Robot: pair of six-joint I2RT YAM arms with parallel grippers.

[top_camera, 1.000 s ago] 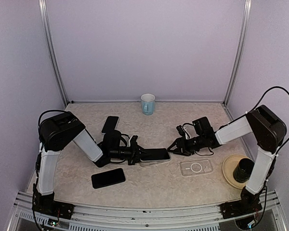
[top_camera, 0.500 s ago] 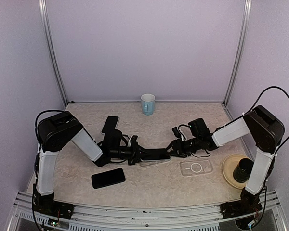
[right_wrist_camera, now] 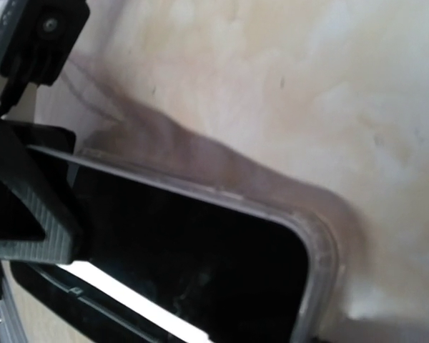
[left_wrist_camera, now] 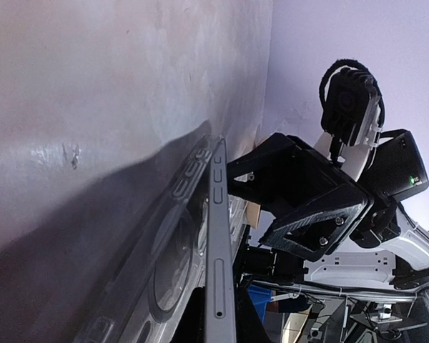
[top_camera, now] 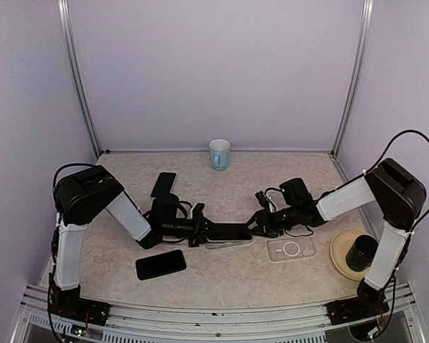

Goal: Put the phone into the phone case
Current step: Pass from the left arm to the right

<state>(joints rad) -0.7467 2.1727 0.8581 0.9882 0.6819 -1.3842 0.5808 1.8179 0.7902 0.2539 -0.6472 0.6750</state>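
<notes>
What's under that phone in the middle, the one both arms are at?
A clear case: its rim shows around the end of the phone. The case's floor is covered by the phone, so whether it sits fully in cannot be seen.

the phone [right_wrist_camera: 193,264] has a glossy black glass face that catches a bright streak of light, and its side rail looks like smooth silvery metal. the phone case [right_wrist_camera: 325,250] is clear plastic with a cloudy, slightly scuffed rim. the table [top_camera: 229,279] is matt, mottled beige with a faint stone-like grain.
</notes>
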